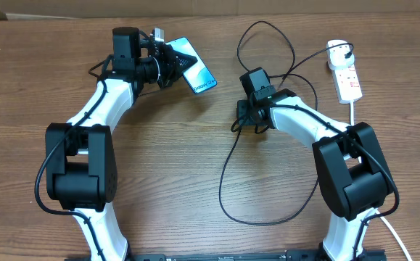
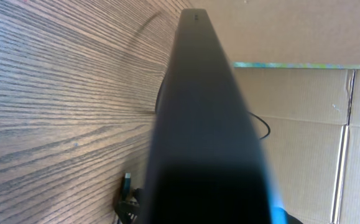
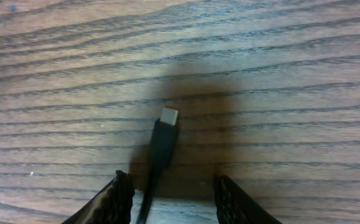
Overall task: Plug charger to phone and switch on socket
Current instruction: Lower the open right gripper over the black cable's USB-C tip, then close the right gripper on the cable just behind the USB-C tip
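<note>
My left gripper [image 1: 172,64] is shut on the phone [image 1: 197,67] and holds it tilted off the table, its lit blue screen facing up. In the left wrist view the phone [image 2: 198,124] is edge-on, a dark slab that hides my fingers. The charger cable [image 1: 228,167] loops across the table to its adapter [image 1: 338,51], which is plugged into the white socket strip [image 1: 346,78]. My right gripper [image 1: 247,122] is low over the cable end. In the right wrist view the connector tip [image 3: 169,116] lies on the wood just ahead of the right gripper [image 3: 175,194], whose jaws stand apart around the cable.
A cardboard wall [image 1: 210,6] runs along the table's far edge and also fills the right of the left wrist view [image 2: 304,124]. The socket's thick white cord [image 1: 352,109] runs down the right side past my right arm.
</note>
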You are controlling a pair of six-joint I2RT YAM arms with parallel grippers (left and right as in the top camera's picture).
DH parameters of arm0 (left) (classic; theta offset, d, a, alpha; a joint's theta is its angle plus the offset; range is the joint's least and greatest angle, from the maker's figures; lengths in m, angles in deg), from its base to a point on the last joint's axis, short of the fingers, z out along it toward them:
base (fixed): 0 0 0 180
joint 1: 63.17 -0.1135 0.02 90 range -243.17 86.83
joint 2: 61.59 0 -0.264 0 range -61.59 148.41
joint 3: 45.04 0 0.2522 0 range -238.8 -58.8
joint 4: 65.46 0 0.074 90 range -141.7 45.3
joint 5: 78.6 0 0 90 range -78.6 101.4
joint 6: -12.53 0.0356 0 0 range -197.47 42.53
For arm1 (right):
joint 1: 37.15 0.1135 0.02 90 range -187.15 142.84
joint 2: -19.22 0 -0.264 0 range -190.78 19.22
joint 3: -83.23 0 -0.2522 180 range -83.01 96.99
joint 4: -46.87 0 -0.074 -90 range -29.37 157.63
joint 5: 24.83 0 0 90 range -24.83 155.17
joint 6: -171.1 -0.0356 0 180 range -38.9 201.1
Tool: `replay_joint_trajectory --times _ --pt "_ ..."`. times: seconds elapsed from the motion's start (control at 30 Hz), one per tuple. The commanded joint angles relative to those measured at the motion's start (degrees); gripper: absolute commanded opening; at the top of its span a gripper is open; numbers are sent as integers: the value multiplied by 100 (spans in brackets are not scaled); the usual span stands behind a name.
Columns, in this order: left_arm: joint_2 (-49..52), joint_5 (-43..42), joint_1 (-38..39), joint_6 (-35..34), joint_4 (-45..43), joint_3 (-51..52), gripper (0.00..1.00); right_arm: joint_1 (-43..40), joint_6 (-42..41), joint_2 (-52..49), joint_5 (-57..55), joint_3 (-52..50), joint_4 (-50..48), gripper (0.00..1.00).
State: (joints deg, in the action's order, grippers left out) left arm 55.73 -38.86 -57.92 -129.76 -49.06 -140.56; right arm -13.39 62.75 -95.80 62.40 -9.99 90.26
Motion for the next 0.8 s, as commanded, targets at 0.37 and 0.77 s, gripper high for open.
replay_joint_trajectory --times 0.37,0.77 --pt "-44 -31 33 111 -33 -90 4 33 -269 -365 179 120 -42 26" --pt "-44 -15 33 109 -33 -90 4 26 -291 -363 273 122 131 4"
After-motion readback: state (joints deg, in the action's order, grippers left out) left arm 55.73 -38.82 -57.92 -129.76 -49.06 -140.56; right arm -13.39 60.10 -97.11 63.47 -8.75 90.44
